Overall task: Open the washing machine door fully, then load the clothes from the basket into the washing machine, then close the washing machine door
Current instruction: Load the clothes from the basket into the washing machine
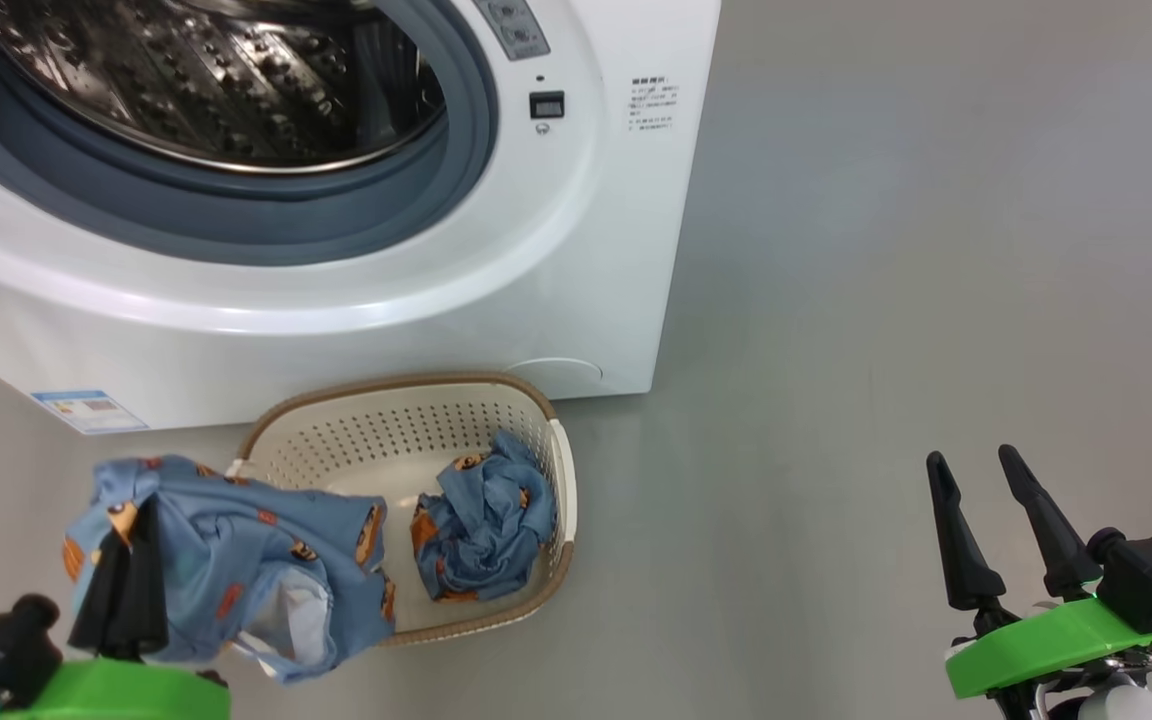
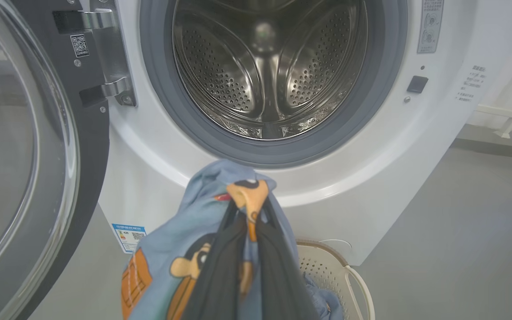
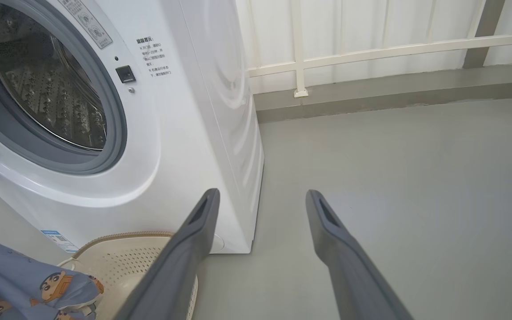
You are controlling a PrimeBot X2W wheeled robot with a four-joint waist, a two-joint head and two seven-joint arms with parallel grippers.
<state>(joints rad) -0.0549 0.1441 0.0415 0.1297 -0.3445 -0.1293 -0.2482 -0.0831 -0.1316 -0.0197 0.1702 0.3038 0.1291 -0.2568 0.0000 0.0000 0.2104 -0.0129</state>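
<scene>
one bear-print cloth (image 1: 236,560) hangs from the left gripper (image 2: 249,213), jaws pinched shut on it, at the left end of the basket (image 1: 396,384), while the other bundle (image 1: 484,530) lies in the right half. this looks like the loading step: next the cloth must go up into the open drum (image 2: 267,75). the right gripper (image 1: 974,460) is wide open and empty.

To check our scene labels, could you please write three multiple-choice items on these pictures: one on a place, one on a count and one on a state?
1. Where does the basket stand?
A. on the floor before the washer
B. on top of the washer
C. inside the drum

2. How many items lie in the basket?
A. none
B. one
C. three

3. The left pincer is:
A. open and empty
B. shut on the door
C. shut on a garment

Answers:
1 A: it sits on grey floor below the washer's opening.
2 B: a single blue bundle lies inside.
3 C: it clamps the bear-print garment.
</scene>
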